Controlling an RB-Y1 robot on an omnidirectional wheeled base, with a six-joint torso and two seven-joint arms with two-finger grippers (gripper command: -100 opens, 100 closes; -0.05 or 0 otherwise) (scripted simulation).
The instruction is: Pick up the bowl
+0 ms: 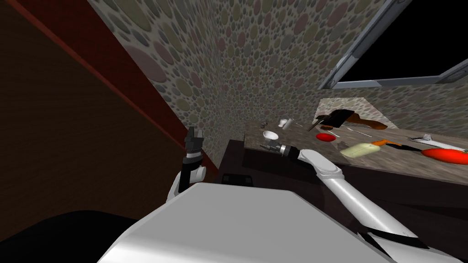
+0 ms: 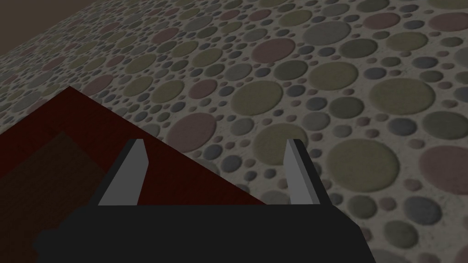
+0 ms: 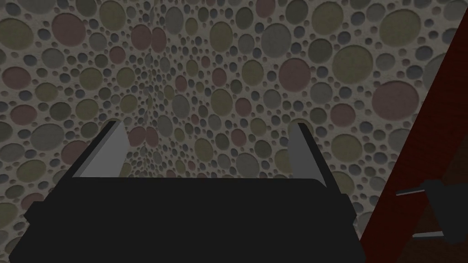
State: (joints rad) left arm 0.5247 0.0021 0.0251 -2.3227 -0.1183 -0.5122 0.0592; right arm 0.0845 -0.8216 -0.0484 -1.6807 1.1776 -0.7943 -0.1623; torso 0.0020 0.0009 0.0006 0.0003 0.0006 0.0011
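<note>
A small white bowl [image 1: 270, 134] sits near the left end of the speckled counter [image 1: 402, 160] in the head view. My right gripper [image 1: 266, 147] reaches over the counter's front edge just short of the bowl, pointing left. In the right wrist view the right gripper [image 3: 205, 132] stands open with nothing between its fingers, facing the pebble-patterned wall. My left gripper [image 1: 194, 135] is raised beside the wall, well left of the counter. In the left wrist view the left gripper [image 2: 215, 146] is open too, and holds nothing.
On the counter beyond the bowl are a white cup [image 1: 283, 123], a red plate [image 1: 325, 137], a yellowish bottle [image 1: 361, 149], a dark brown object [image 1: 340, 118] and a larger red dish [image 1: 445, 155]. A window [image 1: 411, 36] shows a black area. A dark red trim [image 1: 137, 100] runs along the wall.
</note>
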